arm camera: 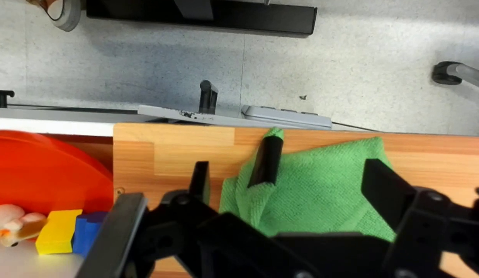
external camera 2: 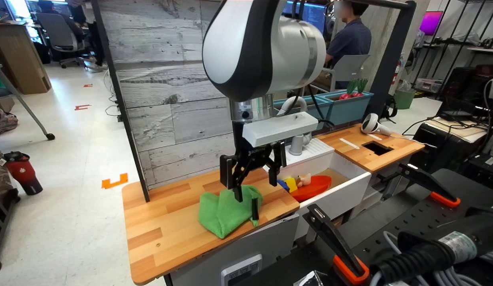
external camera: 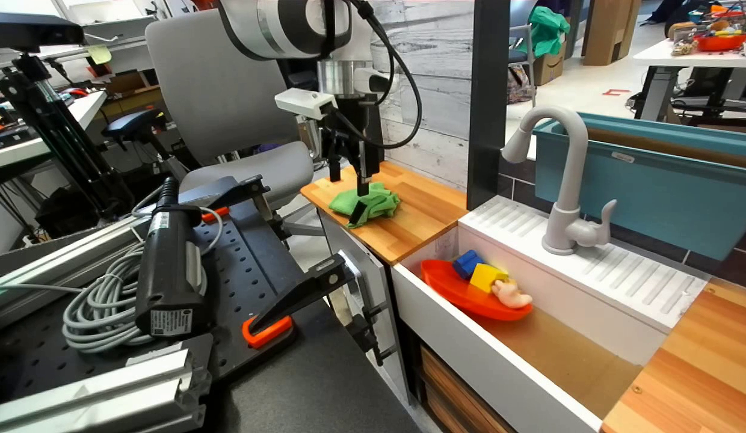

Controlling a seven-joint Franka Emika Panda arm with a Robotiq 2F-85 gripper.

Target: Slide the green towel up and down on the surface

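A crumpled green towel lies on the wooden surface; it shows in both exterior views and in the wrist view. A black strip sits on one fold of the towel, near the front edge. The wooden surface shows in an exterior view and in the wrist view. My gripper is open and empty, pointing down just above the towel. It also shows in an exterior view. In the wrist view its fingers stand wide apart with towel between them below; part of the towel is hidden by the gripper.
A white sink adjoins the wooden surface, with a red dish, a yellow block, a blue block and a pink toy inside. A grey faucet stands behind it. A plank wall rises behind the surface.
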